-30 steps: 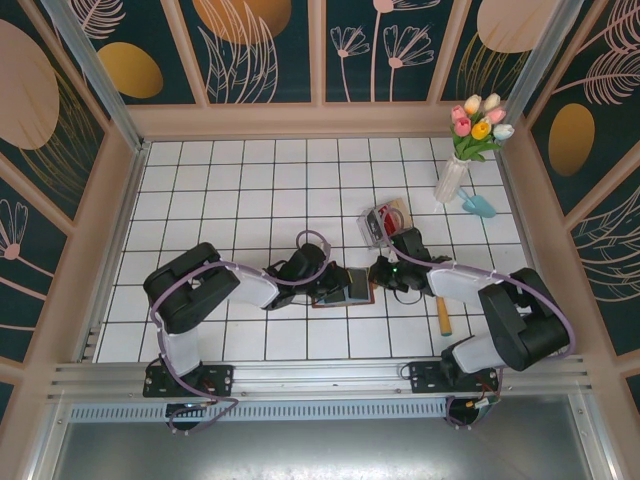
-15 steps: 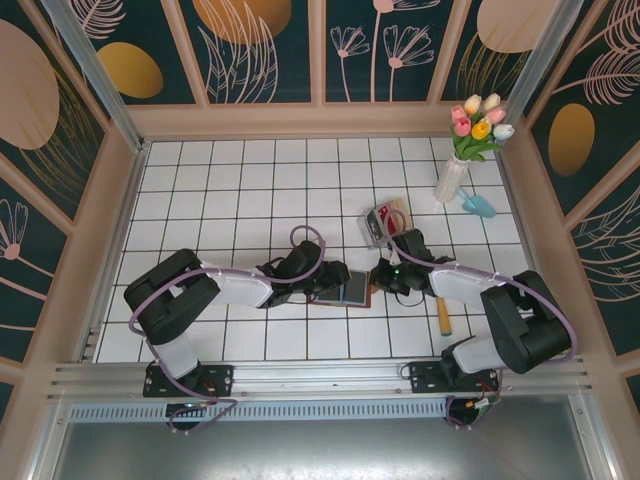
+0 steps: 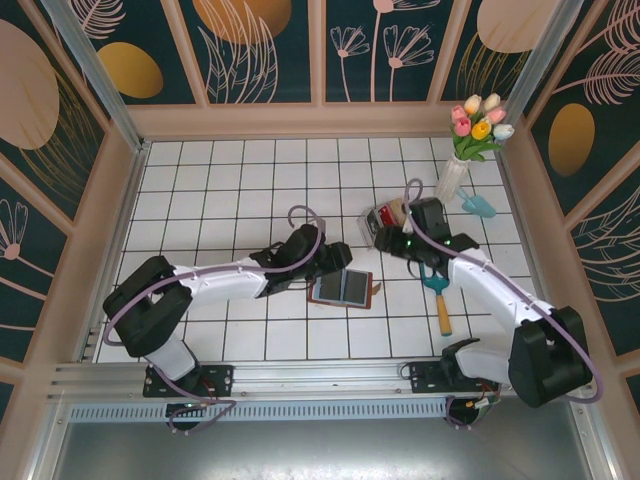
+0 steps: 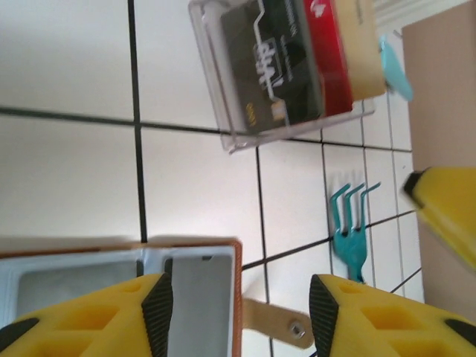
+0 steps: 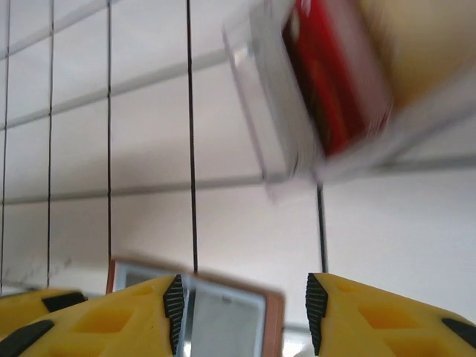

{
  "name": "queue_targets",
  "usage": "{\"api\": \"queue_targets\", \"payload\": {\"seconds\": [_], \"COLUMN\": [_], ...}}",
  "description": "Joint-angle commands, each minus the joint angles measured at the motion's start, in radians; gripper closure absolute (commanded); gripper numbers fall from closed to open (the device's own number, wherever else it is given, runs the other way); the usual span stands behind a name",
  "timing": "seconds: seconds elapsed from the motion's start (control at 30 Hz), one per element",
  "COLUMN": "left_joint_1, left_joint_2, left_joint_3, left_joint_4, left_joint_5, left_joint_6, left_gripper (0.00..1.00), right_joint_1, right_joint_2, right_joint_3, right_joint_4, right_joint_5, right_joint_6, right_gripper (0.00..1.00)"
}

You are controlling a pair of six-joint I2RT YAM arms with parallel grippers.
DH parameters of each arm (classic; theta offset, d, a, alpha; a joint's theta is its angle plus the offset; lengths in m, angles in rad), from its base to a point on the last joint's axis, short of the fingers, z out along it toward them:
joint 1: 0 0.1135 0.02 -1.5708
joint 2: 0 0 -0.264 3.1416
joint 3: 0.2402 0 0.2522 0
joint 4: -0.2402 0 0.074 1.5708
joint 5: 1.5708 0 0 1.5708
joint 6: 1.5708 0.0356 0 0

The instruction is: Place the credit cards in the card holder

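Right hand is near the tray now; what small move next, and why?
Probably ease the right hand forward to the clear tray and pinch the red card: its fingers stand apart and empty, the tray lies just ahead, and the card holder lies open on the table.

Your left arm (image 3: 215, 282) and right arm (image 3: 487, 290): white shells, black joint housings, lilac cable (image 3: 215, 266) looped outside each. Jaws yellow moulded plastic, black pads (image 4: 158, 297) on inner faces.

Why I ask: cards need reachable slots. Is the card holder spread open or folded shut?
Spread open: the card holder lies flat, two pale inner panels side by side within its brown edge.
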Motion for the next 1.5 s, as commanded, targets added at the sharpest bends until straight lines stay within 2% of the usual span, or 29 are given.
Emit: {"api": "queue_targets", "payload": {"seconds": [0.0,0.13,0.33,0.6,0.97,1.1,1.47], "left_joint_1": [0.062,0.116,0.131,0.134,0.134,0.134,0.134], "left_joint_2": [-0.004,0.039,0.139,0.182,0.190,0.192,0.195], "left_joint_3": [0.026,0.067,0.161,0.185,0.185,0.187,0.185], "left_joint_4": [-0.026,0.003,-0.001,0.011,0.014,0.016,0.018], "left_joint_5": [-0.005,0.043,0.102,0.124,0.132,0.134,0.149], "left_joint_6": [0.030,0.022,0.031,0.023,0.024,0.024,0.020], "left_gripper": [0.43,0.41,0.37,0.35,0.34,0.34,0.34], "right_joint_1": [-0.034,-0.038,-0.035,-0.009,0.044,0.074,0.081], "right_joint_2": [0.080,0.251,0.403,0.536,0.632,0.647,0.607], "right_joint_3": [0.120,0.253,0.369,0.465,0.499,0.498,0.480], "right_joint_4": [-0.125,-0.167,-0.167,-0.192,-0.216,-0.225,-0.219], "right_joint_5": [0.208,0.302,0.272,0.321,0.510,0.596,0.672], "right_joint_6": [-0.171,-0.230,-0.287,-0.322,-0.338,-0.344,-0.336], "right_gripper": [0.50,0.53,0.60,0.60,0.61,0.65,0.74]}}
